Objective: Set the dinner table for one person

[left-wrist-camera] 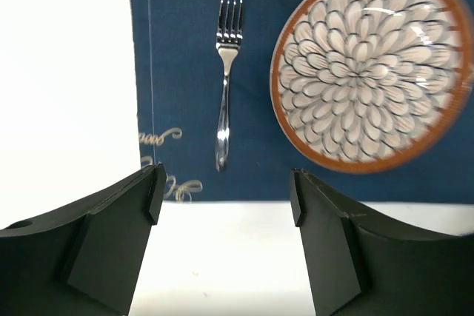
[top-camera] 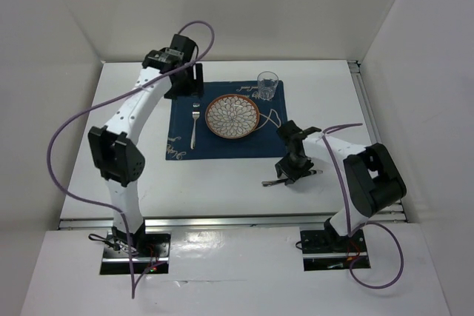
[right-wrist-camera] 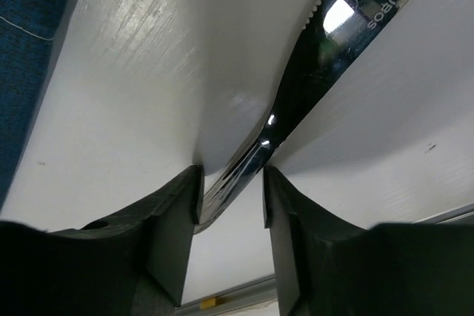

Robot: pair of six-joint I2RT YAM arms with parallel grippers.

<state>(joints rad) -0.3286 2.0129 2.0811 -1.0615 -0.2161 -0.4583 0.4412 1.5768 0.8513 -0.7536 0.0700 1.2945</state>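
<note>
The white dinner table [top-camera: 126,109] carries a navy cloth [top-camera: 222,146]. On the cloth lie a fork [top-camera: 195,125], a patterned plate [top-camera: 232,117] with a brown rim, and a clear glass [top-camera: 267,85]. A knife [top-camera: 272,182] lies on the bare table near the cloth's near right corner. My right gripper [top-camera: 291,175] is down over it. In the right wrist view the knife [right-wrist-camera: 326,42] runs slantwise between the fingers of the right gripper [right-wrist-camera: 231,175], against the left one, with a gap at the right one. My left gripper [top-camera: 185,83] hangs open and empty above the cloth's far left.
The left wrist view shows the left gripper [left-wrist-camera: 224,194], the fork [left-wrist-camera: 226,79], the plate [left-wrist-camera: 370,68], the cloth [left-wrist-camera: 185,49] and bare table [left-wrist-camera: 67,72]. The aluminium rail [top-camera: 222,220] runs along the near edge, close behind the right gripper [right-wrist-camera: 237,294]. White walls stand on three sides.
</note>
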